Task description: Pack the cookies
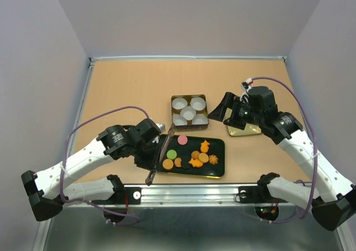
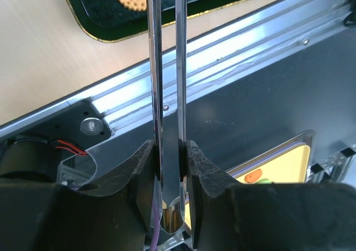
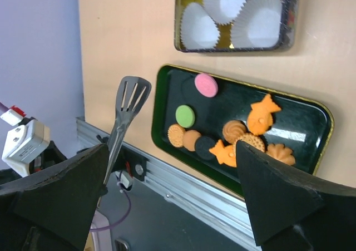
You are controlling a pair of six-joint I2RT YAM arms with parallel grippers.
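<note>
Left gripper [image 2: 168,151] pinches metal tongs [image 2: 156,67] near their joined end. The slotted tips lie just off the left end of the dark tray [image 3: 300,117]. Right gripper [image 3: 172,146] is spread wide and holds nothing. All cookies [image 3: 233,131] sit on the tray. The tin [image 3: 178,17] beyond it holds only white paper cups [image 3: 197,25].

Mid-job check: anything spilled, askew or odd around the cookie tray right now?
Nothing spilled or damaged: all the cookies lie inside the dark tray. Only the pink cookie sits apart from the cluster, near the tray's far rim. The paper cups sit in the tin.
</note>
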